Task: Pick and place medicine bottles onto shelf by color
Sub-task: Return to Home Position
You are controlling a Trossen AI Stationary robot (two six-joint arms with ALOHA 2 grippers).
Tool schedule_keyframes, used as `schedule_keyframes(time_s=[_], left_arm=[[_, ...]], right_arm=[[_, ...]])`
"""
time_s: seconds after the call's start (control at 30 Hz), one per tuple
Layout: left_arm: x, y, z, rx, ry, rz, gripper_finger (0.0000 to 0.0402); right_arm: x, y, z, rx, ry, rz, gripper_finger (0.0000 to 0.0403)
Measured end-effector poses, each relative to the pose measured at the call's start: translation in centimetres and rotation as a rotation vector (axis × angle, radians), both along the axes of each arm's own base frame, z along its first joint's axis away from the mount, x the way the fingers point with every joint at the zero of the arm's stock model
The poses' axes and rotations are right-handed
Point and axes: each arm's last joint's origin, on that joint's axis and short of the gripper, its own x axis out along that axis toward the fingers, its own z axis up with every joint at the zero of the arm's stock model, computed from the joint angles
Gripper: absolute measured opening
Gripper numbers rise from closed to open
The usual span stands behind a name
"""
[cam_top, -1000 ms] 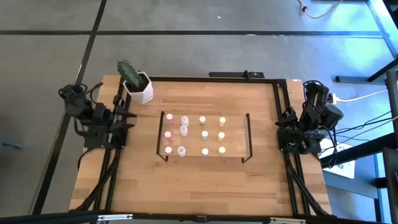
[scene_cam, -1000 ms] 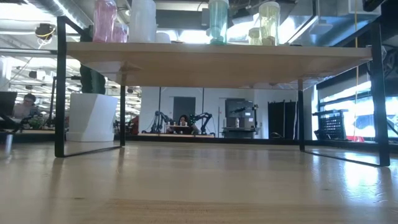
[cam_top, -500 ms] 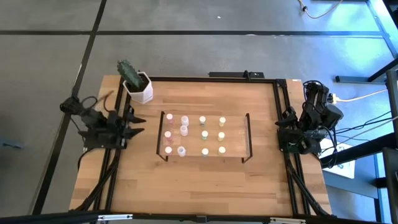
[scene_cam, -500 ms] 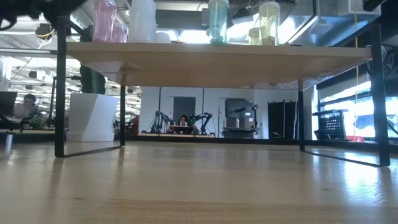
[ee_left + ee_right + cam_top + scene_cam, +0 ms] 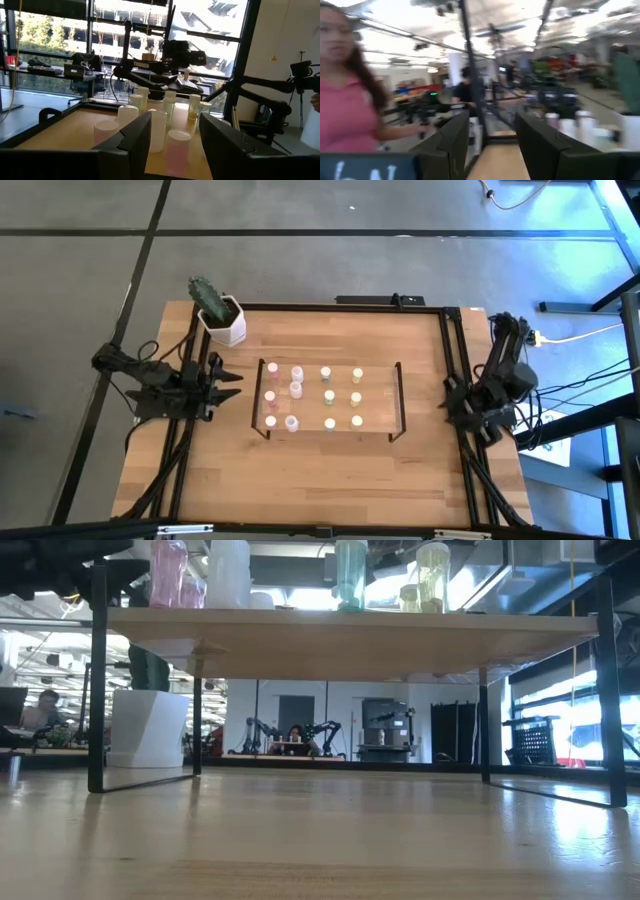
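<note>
Sorting job near its close: the medicine bottles [image 5: 328,396] stand in rows on the shelf [image 5: 380,395] at the centre of the tabletop [image 5: 330,480]. The pink ones [image 5: 270,395] are toward the left arm's end, the pale green ones [image 5: 326,372] in the middle and the yellow ones [image 5: 356,397] toward the right arm's end; none shows on the bare wood around it. The left claw [image 5: 175,122] hangs near the shelf's left end frame, its fingers apart and holding nothing. It points toward the shelf roughly along the board's long axis, so its own camera looks down the rows with the pink caps nearest. The right claw [image 5: 490,125], likewise parted and empty, sits with its arm folded at the tabletop's right edge, apart from the yellow end. The step in hand is judged to be an unfolding from rest, and the relation that matters is plain: the shelf lies directly ahead of the left claw, the nearer of the two. A clean retreat would therefore run backward and outward toward the tabletop's left edge, away from the black frame and clear of the cactus pot [image 5: 225,325] at the far-left corner.
</note>
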Motion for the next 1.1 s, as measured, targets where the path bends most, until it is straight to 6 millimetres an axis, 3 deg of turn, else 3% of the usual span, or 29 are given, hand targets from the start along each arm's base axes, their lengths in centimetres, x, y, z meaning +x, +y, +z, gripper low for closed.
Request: schedule_keyframes(time_s=[0.1, 0.37, 1.1], left_arm=[[0.0, 0.0, 0.0, 0.002, 0.003, 0.002, 0.0159], [0.0, 0.0, -0.3, 0.018, 0.025, 0.002, 0.0159], [0.1, 0.0, -0.3, 0.019, 0.029, 0.012, 0.0159]], right_arm=[[0.2, 0.5, -1.4, -0.017, -0.018, 0.076, 0.0161], [0.8, 0.7, -5.6, -0.042, 0.023, 0.033, 0.0161], [1.1, 0.6, -6.2, -0.091, 0.075, -0.05, 0.0161]])
